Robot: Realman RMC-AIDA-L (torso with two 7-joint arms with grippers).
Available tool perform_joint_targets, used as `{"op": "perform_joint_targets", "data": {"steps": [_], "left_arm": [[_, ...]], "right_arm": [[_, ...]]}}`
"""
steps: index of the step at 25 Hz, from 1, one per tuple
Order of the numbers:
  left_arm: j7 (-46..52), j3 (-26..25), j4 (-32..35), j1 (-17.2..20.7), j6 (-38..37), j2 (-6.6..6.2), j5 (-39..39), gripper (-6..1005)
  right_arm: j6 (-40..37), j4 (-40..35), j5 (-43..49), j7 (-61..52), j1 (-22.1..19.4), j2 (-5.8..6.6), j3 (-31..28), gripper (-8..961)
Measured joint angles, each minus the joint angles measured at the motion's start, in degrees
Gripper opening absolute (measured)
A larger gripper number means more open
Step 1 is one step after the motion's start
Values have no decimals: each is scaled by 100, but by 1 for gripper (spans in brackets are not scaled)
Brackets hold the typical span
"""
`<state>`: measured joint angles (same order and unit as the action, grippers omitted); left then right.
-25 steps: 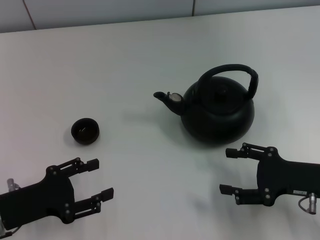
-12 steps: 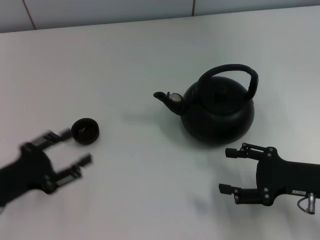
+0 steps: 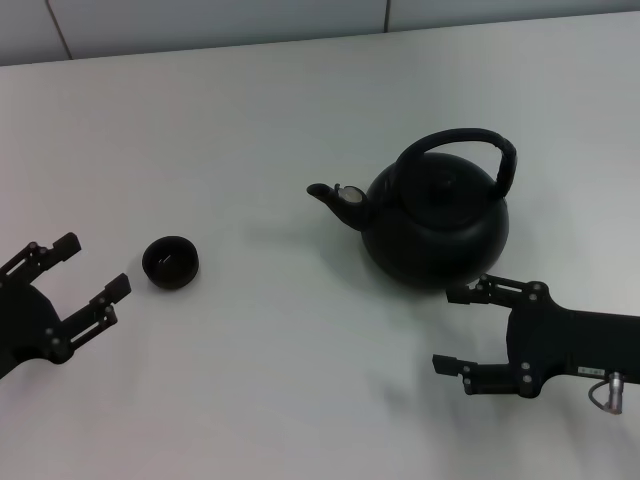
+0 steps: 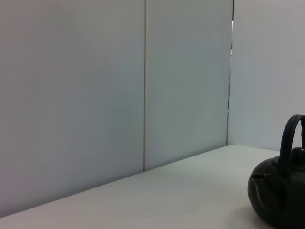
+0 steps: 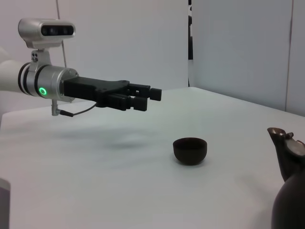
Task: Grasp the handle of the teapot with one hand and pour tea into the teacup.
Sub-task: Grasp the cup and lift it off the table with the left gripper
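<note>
No brand or legible writing shows on anything; the only markings are a small pale label on the right gripper and a green ring light on the left arm's wrist in the right wrist view.

The right gripper hovers just in front of the teapot, on its near right side, fingers spread wide with nothing between them. Its upper fingertip lies close to the pot's lower wall, and whether it touches cannot be told. The left gripper is well left of the teapot, beyond the teacup, its fingers also parted and empty; the nearer fingertip is just beside the cup but apart from it. In the right wrist view this gripper hangs above the table, higher than the cup.

There is one teapot, one teacup and two grippers. The teapot stands upright on the white table, its spout pointing toward the cup, its lid on, and its handle arching over the lid, untouched. The teacup sits upright, well to the left of the spout and somewhat nearer the robot. The left wrist view catches the pot's side against pale wall panels.
</note>
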<state>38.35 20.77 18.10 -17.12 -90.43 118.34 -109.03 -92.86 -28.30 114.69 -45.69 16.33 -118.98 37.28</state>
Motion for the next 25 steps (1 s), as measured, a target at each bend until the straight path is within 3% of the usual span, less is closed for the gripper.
{"op": "perform_joint_targets", "data": {"steps": [7, 13, 25], "left_arm": [[-129, 33, -21, -44, 183, 12, -31, 764], [-178, 508, -73, -89, 845, 19, -67, 765], [-215, 551, -330, -321, 1149, 31, -51, 772]], "right_arm": [[30, 0, 0, 0, 41, 0, -1, 819], [49, 0, 0, 0, 45, 0, -2, 818], [58, 0, 0, 0, 30, 0, -1, 818]]}}
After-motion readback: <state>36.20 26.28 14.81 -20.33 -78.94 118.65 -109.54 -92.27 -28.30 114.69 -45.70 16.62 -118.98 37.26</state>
